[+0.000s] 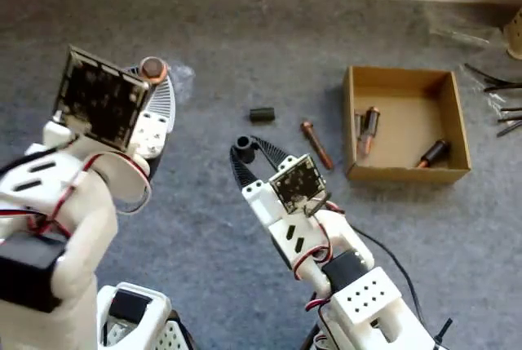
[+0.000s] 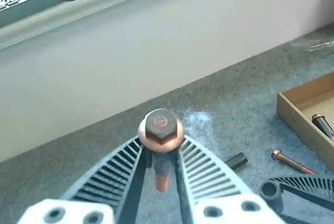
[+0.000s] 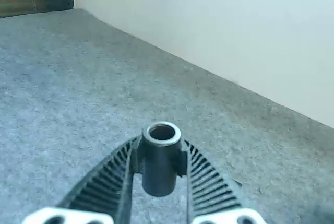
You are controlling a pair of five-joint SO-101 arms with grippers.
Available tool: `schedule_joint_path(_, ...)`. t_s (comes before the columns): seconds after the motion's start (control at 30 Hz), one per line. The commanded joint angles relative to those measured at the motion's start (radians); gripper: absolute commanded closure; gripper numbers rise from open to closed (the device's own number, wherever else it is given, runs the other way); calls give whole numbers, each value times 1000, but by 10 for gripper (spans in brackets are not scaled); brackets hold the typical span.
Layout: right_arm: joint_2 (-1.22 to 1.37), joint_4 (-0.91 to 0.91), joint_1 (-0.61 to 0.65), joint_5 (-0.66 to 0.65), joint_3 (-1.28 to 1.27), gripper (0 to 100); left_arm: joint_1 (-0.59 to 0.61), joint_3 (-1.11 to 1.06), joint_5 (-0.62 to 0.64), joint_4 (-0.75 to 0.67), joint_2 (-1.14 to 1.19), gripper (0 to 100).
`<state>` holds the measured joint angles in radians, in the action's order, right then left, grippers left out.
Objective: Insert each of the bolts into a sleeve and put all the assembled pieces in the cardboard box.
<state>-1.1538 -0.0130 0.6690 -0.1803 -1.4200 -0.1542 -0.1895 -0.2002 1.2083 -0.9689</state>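
Three assembled pieces (image 1: 369, 128) in the cardboard box (image 1: 408, 174); loose bolt (image 1: 316, 144) and sleeve (image 1: 262, 114) to its left

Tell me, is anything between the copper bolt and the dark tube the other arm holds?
Nothing visible: grey carpet lies between the copper-coloured hex bolt in the left gripper and the dark metal sleeve in the right gripper.

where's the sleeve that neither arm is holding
The loose sleeve lies on the grey carpet in the high view, just beyond the right gripper, with the loose bolt between it and the cardboard box.
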Motion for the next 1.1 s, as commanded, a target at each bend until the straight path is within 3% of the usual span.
schedule_joint_path(0.0, -15, -38, 10, 41, 13, 995, -90, -259, 37, -284, -131, 951)
schedule_joint_path(0.2, -15, -31, 7, 189, 12, 995, -197, -529, 38, -565, -255, 951)
schedule_joint_path(0.37, -15, -31, 4, 262, 10, 995, -203, -565, 44, -588, -257, 951)
schedule_joint_path(0.53, -16, -38, -15, 311, -13, 995, -255, -572, 166, -588, -254, 951)
schedule_joint_path(0.67, -16, -38, -56, 342, -15, 995, -262, -581, 178, -588, -254, 951)
schedule_joint_path(0.93, -16, -38, -54, 341, -10, 995, -263, -760, 178, -750, -263, 951)
schedule_joint_path(1.07, -16, -39, -51, 210, -7, 995, -263, -756, 180, -747, -263, 951)
